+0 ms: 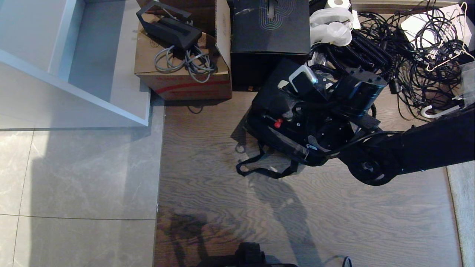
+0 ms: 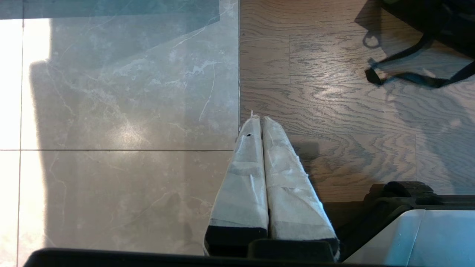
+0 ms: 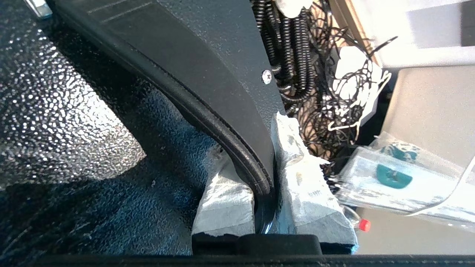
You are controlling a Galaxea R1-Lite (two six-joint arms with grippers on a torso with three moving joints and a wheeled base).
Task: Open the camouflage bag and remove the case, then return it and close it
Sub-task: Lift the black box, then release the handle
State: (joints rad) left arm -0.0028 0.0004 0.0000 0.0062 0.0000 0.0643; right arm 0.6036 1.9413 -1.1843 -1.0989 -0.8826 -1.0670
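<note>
Nearest you, your left gripper (image 2: 261, 124) hangs parked over the seam between tile and wood floor (image 1: 259, 207), its wrapped jaws pressed together with nothing between them. Farther out on the wood, the camouflage bag (image 1: 276, 139) lies with its strap loops spread toward you. Above it your right gripper (image 3: 265, 174) has its jaws clamped on the handle of the case (image 1: 274, 92), which stands partly in the bag. Beyond sits a black box (image 1: 269, 33) beside tangled cables (image 1: 408, 55).
</note>
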